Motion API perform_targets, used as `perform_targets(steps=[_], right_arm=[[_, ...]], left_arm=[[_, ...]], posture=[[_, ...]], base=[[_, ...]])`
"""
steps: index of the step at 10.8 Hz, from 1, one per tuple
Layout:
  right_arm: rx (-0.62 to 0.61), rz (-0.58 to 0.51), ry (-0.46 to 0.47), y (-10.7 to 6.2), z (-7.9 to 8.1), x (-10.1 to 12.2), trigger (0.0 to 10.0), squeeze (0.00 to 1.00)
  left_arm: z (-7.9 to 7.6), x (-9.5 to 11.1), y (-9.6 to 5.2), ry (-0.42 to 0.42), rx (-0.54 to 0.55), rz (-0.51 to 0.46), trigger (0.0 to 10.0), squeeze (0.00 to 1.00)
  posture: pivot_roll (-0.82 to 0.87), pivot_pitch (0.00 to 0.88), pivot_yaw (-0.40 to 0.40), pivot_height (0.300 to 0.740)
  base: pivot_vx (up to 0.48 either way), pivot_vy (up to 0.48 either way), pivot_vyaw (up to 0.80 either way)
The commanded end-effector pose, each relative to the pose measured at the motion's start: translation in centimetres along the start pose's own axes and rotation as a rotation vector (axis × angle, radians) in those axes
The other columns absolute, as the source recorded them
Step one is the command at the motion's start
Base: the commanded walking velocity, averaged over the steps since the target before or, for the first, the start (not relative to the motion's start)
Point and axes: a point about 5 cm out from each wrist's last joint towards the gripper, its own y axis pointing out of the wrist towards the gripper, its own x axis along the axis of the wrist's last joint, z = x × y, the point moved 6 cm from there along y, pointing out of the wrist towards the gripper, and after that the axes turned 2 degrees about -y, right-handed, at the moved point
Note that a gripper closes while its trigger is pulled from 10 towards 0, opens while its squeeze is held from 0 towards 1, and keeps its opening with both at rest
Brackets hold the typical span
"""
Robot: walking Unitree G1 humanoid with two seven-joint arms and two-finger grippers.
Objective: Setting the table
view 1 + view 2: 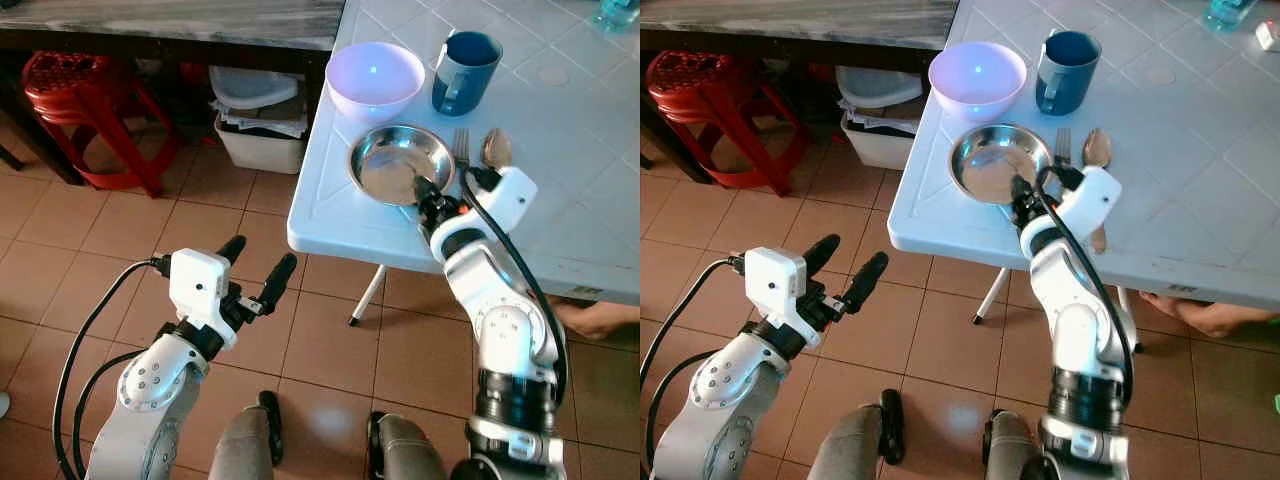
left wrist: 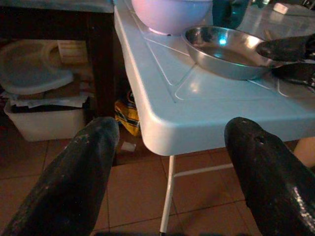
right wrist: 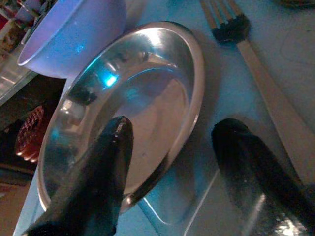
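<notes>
A shiny steel plate point(image 1: 398, 163) lies near the front left corner of the white table point(image 1: 560, 130). Behind it stand a lavender bowl point(image 1: 374, 77) and a blue mug point(image 1: 465, 71). A fork point(image 1: 461, 148) and a metal spoon point(image 1: 496, 150) lie just right of the plate. My right gripper point(image 3: 172, 142) is open astride the plate's near rim, one finger point(image 3: 106, 162) inside the plate and the other finger point(image 3: 246, 157) on the table outside. My left gripper point(image 1: 258, 268) is open and empty over the floor, left of the table.
A red plastic stool point(image 1: 85, 110) and a white bin of clutter point(image 1: 258, 120) stand under a dark table at the back left. A person's bare foot point(image 1: 600, 318) shows under the white table's right side. Tiled floor point(image 1: 100, 260) stretches to my left.
</notes>
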Motion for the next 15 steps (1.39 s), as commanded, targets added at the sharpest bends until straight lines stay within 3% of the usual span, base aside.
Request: perform_targets(steps=[1,2,4,9,10,12,15], right_arm=[[-0.042,0.067,0.013,0.2,-0.9,-1.6,10.0,1.00],[-0.058,0.086,0.036,0.6,-1.0,-1.6,10.0,0.00],[-0.047,0.104,0.100,1.0,-0.7,-1.6,10.0,0.00],[0.057,0.240,0.069,1.7,0.7,-3.8,10.0,0.00],[0.044,0.283,0.061,1.8,0.2,-4.3,0.0,0.00],[0.062,0.306,0.006,2.0,-0.1,-4.1,0.0,0.00],[0.104,0.344,0.014,2.9,0.3,-3.4,0.8,0.00]], left_arm=[[0.1,-0.2,-0.2,0.004,0.001,0.015,10.0,0.00],[0.1,-0.3,-0.1,0.007,-0.002,0.017,10.0,0.00],[0.0,-0.5,-0.2,0.009,-0.006,0.024,10.0,0.00],[-0.1,-0.9,-0.5,0.015,-0.026,0.045,10.0,0.00],[-0.2,-1.0,-0.5,0.015,-0.033,0.050,10.0,0.00],[-0.5,-1.1,-0.6,0.009,-0.044,0.060,10.0,0.00],[-0.7,-1.2,-0.4,0.003,-0.063,0.070,10.0,0.00]], posture=[[-0.01,0.272,0.061,0.740],[-0.01,0.270,0.061,0.740],[-0.01,0.271,0.063,0.740],[0.00,0.269,0.071,0.740],[0.00,0.270,0.071,0.740],[0.00,0.273,0.071,0.740],[0.00,0.288,0.075,0.740]], base=[[0.000,0.000,0.00],[0.000,0.000,0.00],[0.000,0.000,0.00],[0.000,0.000,0.00],[0.000,0.000,0.00],[0.000,0.000,0.00],[0.000,0.000,0.00]])
